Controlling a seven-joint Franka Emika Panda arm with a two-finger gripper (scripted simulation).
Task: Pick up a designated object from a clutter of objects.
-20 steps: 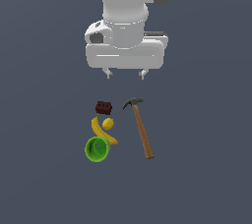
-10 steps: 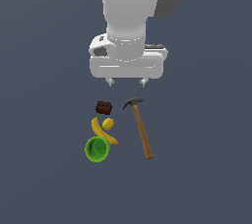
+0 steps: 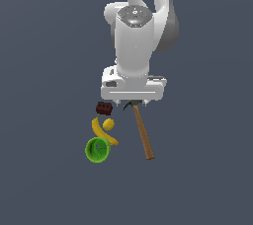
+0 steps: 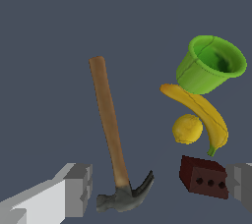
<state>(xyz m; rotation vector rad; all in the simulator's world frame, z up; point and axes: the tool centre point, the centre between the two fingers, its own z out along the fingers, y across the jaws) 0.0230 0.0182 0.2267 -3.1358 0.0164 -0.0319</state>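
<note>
Between the spread fingers of the gripper (image 4: 157,188), hammer (image 4: 109,125) head-end, handle running straight away, block (image 4: 204,177) just outside.

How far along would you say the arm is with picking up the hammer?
Done: the gripper is above the clutter, near the hammer's head. In hand: nothing; the open fingers straddle the hammer head, with the brown block just outside them. Left: centring on the hammer, descending, closing and lifting. Every object lies on the surface.
</note>
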